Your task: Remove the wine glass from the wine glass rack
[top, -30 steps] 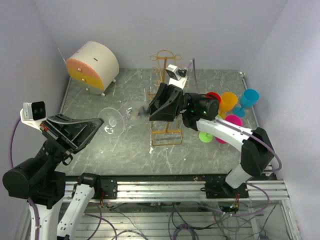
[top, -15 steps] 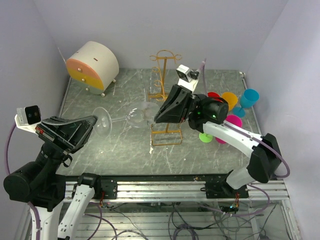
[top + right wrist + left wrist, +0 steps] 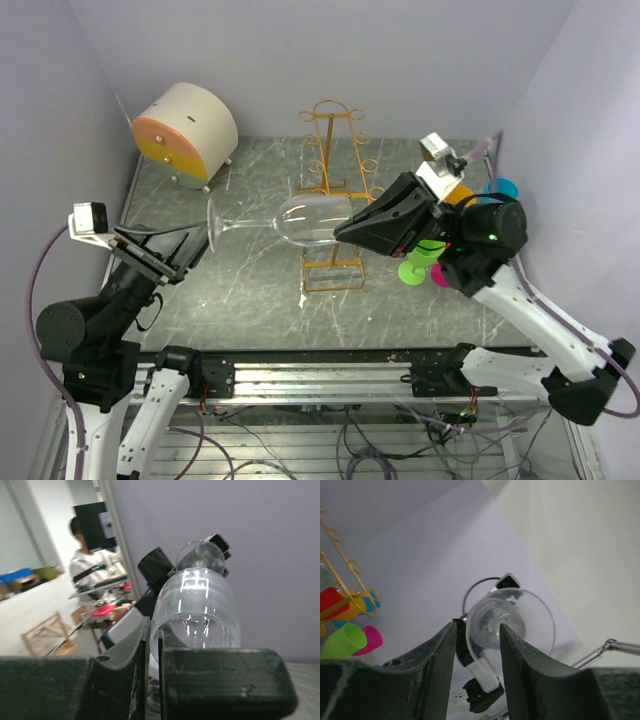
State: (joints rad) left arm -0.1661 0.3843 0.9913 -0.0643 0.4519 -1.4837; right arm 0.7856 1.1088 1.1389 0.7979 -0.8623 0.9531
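Observation:
A clear wine glass point(image 3: 305, 220) hangs on its side in the air, bowl to the right and foot to the left, in front of the golden wire wine glass rack point(image 3: 335, 150) and free of it. My right gripper point(image 3: 342, 228) is shut on the bowl's rim; the right wrist view shows the thin glass wall point(image 3: 197, 610) pinched between the right gripper's point(image 3: 154, 629) fingers. My left gripper point(image 3: 193, 244) is open beside the foot. In the left wrist view the round foot point(image 3: 512, 622) sits just beyond the left gripper point(image 3: 477, 629), with its fingers apart.
A cream and orange round drawer box point(image 3: 185, 125) stands at the back left. Coloured plastic cups crowd the right side: green point(image 3: 412, 268), pink point(image 3: 440, 276), orange point(image 3: 456, 196), blue point(image 3: 500, 190). The rack's base frame point(image 3: 333, 275) lies mid-table, under the glass.
The left gripper has opened and let go of the glass foot. The right arm, shut on the rim, has carried the glass up and to the right.

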